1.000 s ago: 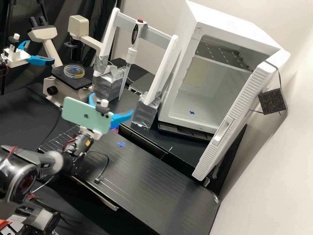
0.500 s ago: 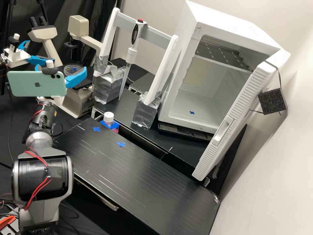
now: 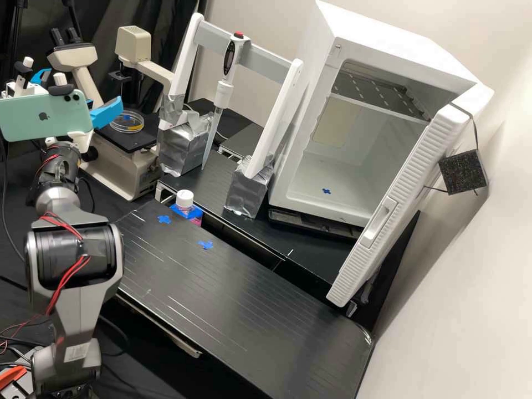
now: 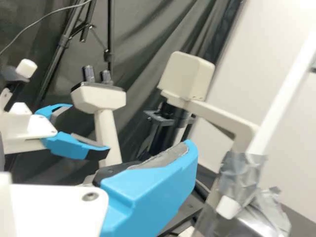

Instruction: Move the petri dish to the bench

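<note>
Pre-grasp, likely; end effector [image 3: 86,100] spread wide, empty; petri dish [image 3: 126,122] on microscope stage [image 3: 138,141], four o'clock from end effector in high view — next: align level, close gently, lift toward counter [image 3: 238,282].

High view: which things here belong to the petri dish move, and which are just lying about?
For the job:
Petri dish, on the microscope
Black bench, its destination

Just lying about:
Pipette, in its stand
White-capped bottle
Open white cabinet
</note>
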